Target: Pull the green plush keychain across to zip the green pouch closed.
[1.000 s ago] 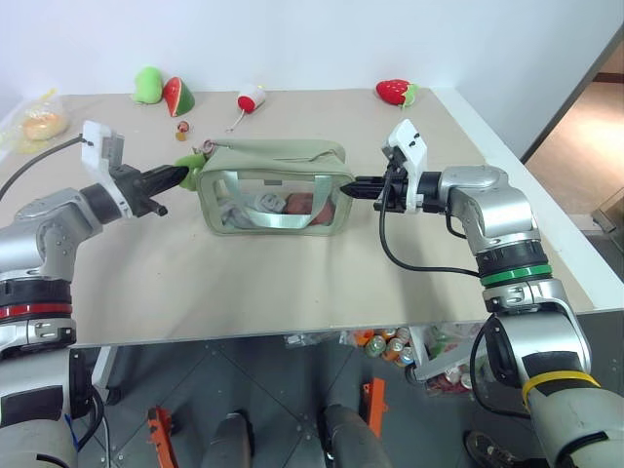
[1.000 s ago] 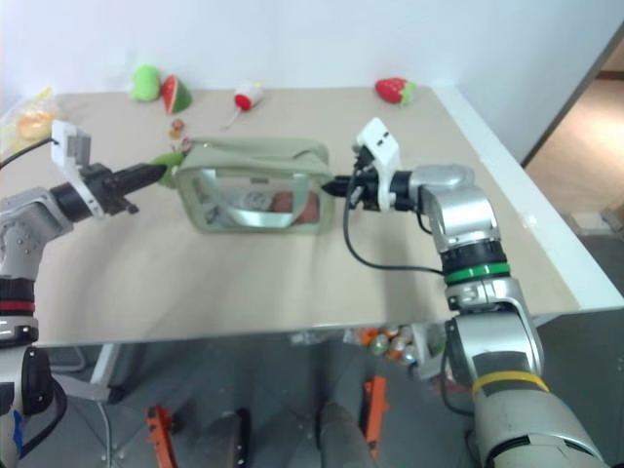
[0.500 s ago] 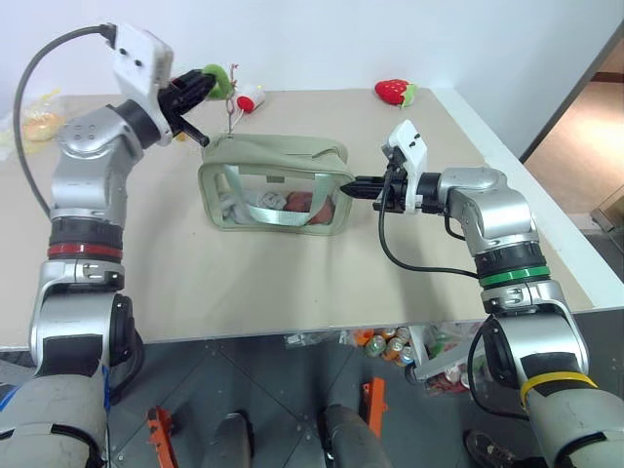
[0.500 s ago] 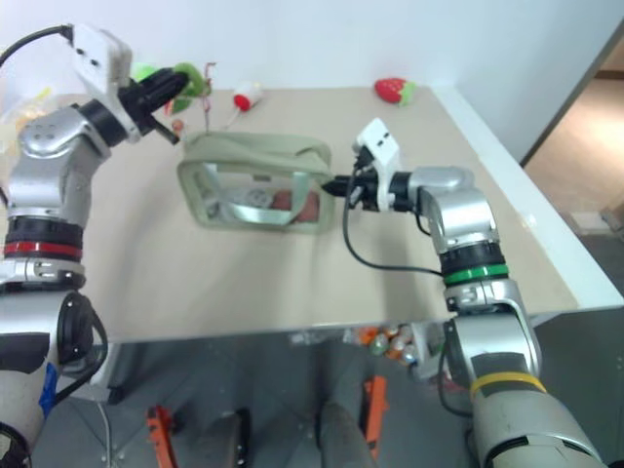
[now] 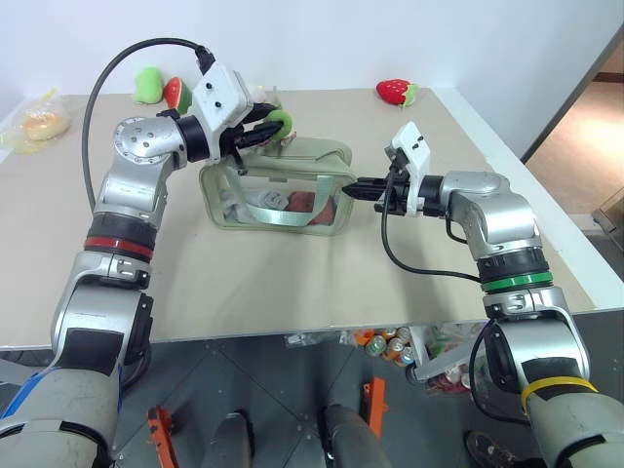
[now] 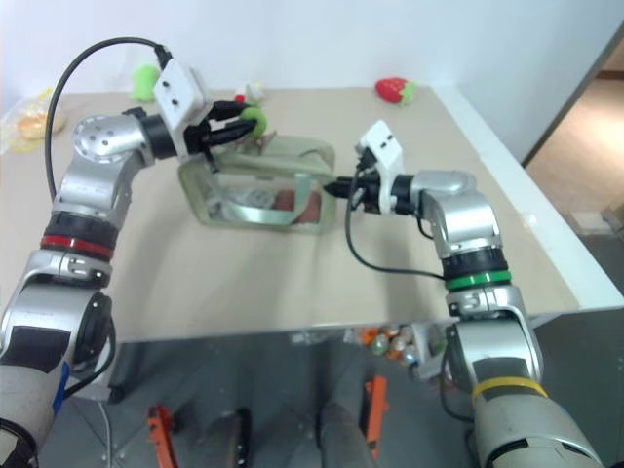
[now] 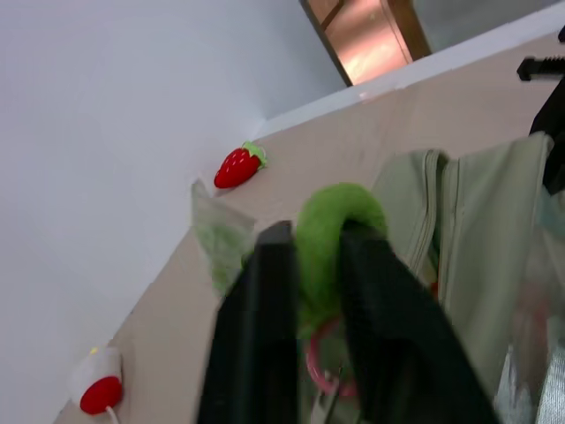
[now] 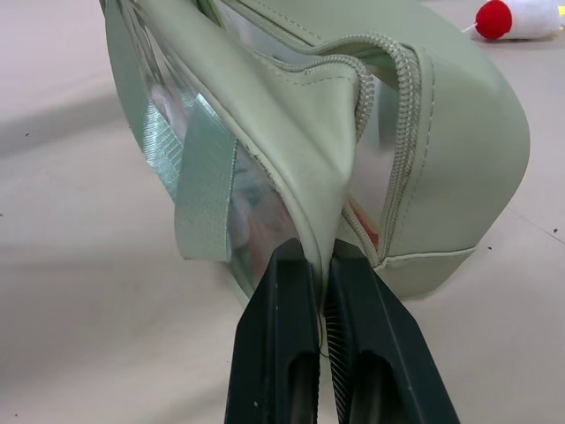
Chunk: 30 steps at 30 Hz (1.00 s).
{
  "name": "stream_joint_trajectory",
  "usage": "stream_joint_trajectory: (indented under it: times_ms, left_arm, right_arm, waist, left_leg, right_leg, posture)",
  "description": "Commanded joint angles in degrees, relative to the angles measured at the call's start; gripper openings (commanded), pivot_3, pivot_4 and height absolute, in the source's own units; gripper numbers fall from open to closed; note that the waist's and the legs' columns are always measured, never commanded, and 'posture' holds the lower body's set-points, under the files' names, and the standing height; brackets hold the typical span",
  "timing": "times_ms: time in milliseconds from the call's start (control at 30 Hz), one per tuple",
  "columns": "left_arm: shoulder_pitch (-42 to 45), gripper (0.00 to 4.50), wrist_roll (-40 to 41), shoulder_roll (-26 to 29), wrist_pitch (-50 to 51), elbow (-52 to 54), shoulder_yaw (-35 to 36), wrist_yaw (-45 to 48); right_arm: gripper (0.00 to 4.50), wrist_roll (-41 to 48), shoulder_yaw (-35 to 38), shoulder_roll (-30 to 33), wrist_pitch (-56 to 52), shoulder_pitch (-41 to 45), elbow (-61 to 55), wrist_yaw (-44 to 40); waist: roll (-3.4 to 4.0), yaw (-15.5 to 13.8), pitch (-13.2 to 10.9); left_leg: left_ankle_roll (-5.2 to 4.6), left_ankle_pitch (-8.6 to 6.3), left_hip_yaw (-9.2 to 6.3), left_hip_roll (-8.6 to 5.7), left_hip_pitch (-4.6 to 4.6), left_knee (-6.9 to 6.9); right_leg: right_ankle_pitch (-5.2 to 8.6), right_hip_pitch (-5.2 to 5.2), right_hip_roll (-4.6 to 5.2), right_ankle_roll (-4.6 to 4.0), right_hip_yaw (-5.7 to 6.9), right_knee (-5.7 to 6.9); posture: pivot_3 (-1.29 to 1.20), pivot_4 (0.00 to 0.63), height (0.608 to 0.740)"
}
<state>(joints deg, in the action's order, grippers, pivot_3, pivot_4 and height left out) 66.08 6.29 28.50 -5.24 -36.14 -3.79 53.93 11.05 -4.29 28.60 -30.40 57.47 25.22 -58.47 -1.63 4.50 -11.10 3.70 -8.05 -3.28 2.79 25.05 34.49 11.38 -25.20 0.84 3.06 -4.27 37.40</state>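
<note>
Left gripper [image 6: 246,119] clamped on green plush keychain [image 6: 253,117] above green pouch [image 6: 261,182]; right gripper [image 6: 336,185] pinching pouch's right end; strawberry plush [image 6: 394,91] at far table [image 6: 292,283] edge.

Silver arms, black cables, white wrist-cameras.

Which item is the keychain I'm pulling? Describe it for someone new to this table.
Find the sage-green pouch mid-table. Above its top, the left gripper pinches the keychain: a small lime plush curl on a pink ring, unlike the ringless green plush at the table's back.
</note>
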Motion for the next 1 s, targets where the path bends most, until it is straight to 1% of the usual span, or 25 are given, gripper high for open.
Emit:
stream_joint_trajectory:
  times_ms: [33, 100, 167, 300, 467, 533, 567, 633, 767, 867, 1000]
  left_arm:
    - [2.8, 2.37, 1.5, 1.2, 0.7, 0.6, 3.6, -2.1]
    - [3.0, 3.14, 2.4, 1.7, 2.2, 0.9, 5.1, -2.8]
    - [2.4, 3.74, 3.5, 2.4, 3.3, 1.9, 6.1, -2.3]
    - [1.2, 3.74, 6.7, 3.5, 7.4, 5.4, 8.2, -0.8]
    - [-1.3, 3.74, 9.2, 6.5, 13.2, 9.3, 9.7, 0.8]
    - [-3.0, 3.74, 11.1, 8.1, 16.3, 11.3, 10.7, 2.2]
    - [-4.4, 3.74, 12.3, 9.3, 19.0, 12.6, 11.0, 3.6]
    - [-7.8, 3.74, 13.8, 12.1, 21.3, 14.9, 11.3, 6.9]
    - [-13.1, 3.74, 15.8, 16.3, 25.1, 14.9, 13.3, 9.4]
    - [-15.2, 3.74, 17.9, 16.4, 27.4, 16.1, 14.3, 10.0]
    - [-16.8, 3.74, 16.6, 15.2, 27.0, 14.4, 13.4, 9.1]
  right_arm:
    - [0.0, 0.5, 0.3, 0.3, -0.1, 0.2, -1.4, 0.0]
    - [0.0, 0.4, 0.2, 0.1, 0.1, 0.4, -1.1, 0.0]
    - [0.0, 0.4, 0.1, -0.1, 0.4, 0.7, -0.7, 0.0]
    - [0.0, 0.3, -0.1, -0.5, 0.9, 1.2, 0.0, -0.2]
    - [0.0, 0.1, -0.3, -0.9, 1.4, 1.8, 0.8, -0.3]
    - [0.0, 0.1, -0.3, -1.0, 1.5, 1.9, 1.0, -0.3]
    - [0.0, 0.1, -0.4, -1.1, 1.6, 1.9, 1.0, -0.4]
    - [0.0, 0.1, -0.4, -1.2, 1.6, 1.9, 0.9, -0.4]
    - [0.0, 0.1, -0.4, -1.3, 1.6, 1.8, 1.0, -0.4]
    - [0.0, 0.1, -0.4, -1.4, 1.5, 1.7, 0.8, -0.5]
    - [0.0, 0.2, -0.4, -1.4, 1.3, 1.6, 0.6, -0.5]
  waist:
    - [0.0, 0.0, 0.0]
    - [0.0, 0.0, 0.0]
    - [0.0, 0.0, 0.0]
    - [0.0, 0.0, 0.0]
    - [0.0, 0.1, 0.0]
    - [0.01, 0.2, 0.0]
    - [0.01, 0.2, 0.0]
    - [0.01, 0.3, 0.0]
    - [0.01, 0.4, 0.0]
    - [0.0, 0.3, 0.0]
    - [0.0, 0.3, 0.0]
  left_leg:
    - [0.0, 0.0, 0.0, 0.0, 0.0, 0.0]
    - [0.0, 0.0, 0.0, 0.0, 0.01, 0.0]
    - [0.0, 0.0, 0.0, 0.0, 0.01, 0.0]
    - [0.0, 0.0, -0.01, 0.0, 0.0, 0.0]
    - [0.0, 0.0, -0.01, 0.0, -0.02, 0.0]
    - [-0.01, 0.0, -0.01, 0.01, -0.06, 0.0]
    - [-0.01, 0.01, -0.01, 0.01, -0.06, 0.0]
    - [-0.01, 0.01, -0.01, 0.02, -0.07, 0.0]
    - [-0.01, 0.01, -0.01, 0.02, -0.07, 0.01]
    - [-0.03, 0.02, -0.02, 0.02, -0.06, 0.03]
    - [-0.03, 0.03, -0.01, 0.02, -0.06, 0.07]
  right_leg:
    - [0.0, 0.0, 0.0, 0.0, 0.0, 0.0]
    - [0.0, 0.0, 0.0, 0.0, 0.0, 0.0]
    - [0.0, 0.0, 0.0, 0.01, 0.0, 0.0]
    - [0.0, 0.01, 0.0, 0.01, 0.0, 0.01]
    - [0.0, 0.0, -0.01, 0.01, 0.0, 0.03]
    - [0.01, 0.0, -0.02, 0.0, 0.0, 0.1]
    - [0.01, -0.01, -0.03, -0.01, 0.0, 0.1]
    - [0.01, 0.0, -0.03, -0.01, 0.0, 0.14]
    - [0.03, -0.01, -0.03, -0.04, 0.0, 0.18]
    - [0.03, -0.01, -0.02, -0.05, 0.01, 0.19]
    - [0.03, 0.0, -0.02, -0.05, 0.01, 0.19]
  posture:
    - [0.0, 0.15, 0.739]
    - [0.0, 0.15, 0.739]
    - [0.0, 0.15, 0.739]
    - [0.0, 0.15, 0.739]
    - [0.0, 0.15, 0.739]
    - [0.0, 0.15, 0.739]
    - [0.0, 0.15, 0.739]
    - [0.0, 0.15, 0.739]
    - [0.0, 0.15, 0.739]
    - [0.0, 0.15, 0.739]
    - [0.0, 0.15, 0.739]
